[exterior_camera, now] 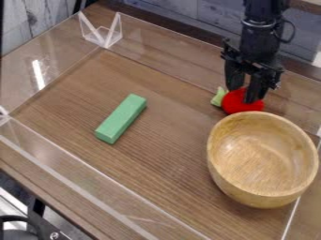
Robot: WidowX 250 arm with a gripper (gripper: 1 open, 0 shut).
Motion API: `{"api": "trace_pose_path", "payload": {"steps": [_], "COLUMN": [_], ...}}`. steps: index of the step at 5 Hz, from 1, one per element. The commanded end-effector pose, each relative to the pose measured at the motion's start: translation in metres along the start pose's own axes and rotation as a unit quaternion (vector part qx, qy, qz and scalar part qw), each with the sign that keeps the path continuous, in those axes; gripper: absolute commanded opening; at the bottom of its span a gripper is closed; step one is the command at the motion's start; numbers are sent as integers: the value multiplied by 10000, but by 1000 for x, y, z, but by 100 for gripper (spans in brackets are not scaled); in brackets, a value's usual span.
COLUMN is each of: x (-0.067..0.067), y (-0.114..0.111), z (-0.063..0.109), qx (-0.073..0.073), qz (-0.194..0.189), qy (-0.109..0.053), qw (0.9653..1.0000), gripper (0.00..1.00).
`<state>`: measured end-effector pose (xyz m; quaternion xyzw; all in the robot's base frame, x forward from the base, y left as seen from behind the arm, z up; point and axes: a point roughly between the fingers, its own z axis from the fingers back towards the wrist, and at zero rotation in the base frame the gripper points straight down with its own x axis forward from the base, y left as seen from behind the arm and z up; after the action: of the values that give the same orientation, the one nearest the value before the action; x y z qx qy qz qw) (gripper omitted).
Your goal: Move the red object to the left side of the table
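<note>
The red object (241,105), a small matte toy fruit with a green leafy end on its left, lies on the dark wood-grain table (163,173) at the right, just behind the wooden bowl. My gripper (249,92) points straight down over it. Its black fingers are spread, one on each side of the fruit's top, and their tips hide part of it. I cannot tell whether they touch it.
A large wooden bowl (220,141) stands at the front right, close to the fruit. A green rectangular block (120,118) lies left of centre. Low clear acrylic walls (44,66) border the table, with a clear stand (100,31) at the back left.
</note>
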<state>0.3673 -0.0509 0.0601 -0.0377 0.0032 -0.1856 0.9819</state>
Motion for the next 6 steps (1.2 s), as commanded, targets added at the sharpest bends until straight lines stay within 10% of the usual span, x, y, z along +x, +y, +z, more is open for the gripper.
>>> {"api": "trace_pose_path", "payload": {"steps": [1, 3, 4, 6], "x": [1, -7, -3, -1], "y": [7, 6, -1, -8], "z": [16, 79, 59, 22], "qx": [98, 454, 353, 172], "qz": [305, 261, 207, 143], "qy": [-272, -754, -641, -383], "qw": [9991, 9958, 9971, 9990], "gripper": [0, 0, 100, 100]}}
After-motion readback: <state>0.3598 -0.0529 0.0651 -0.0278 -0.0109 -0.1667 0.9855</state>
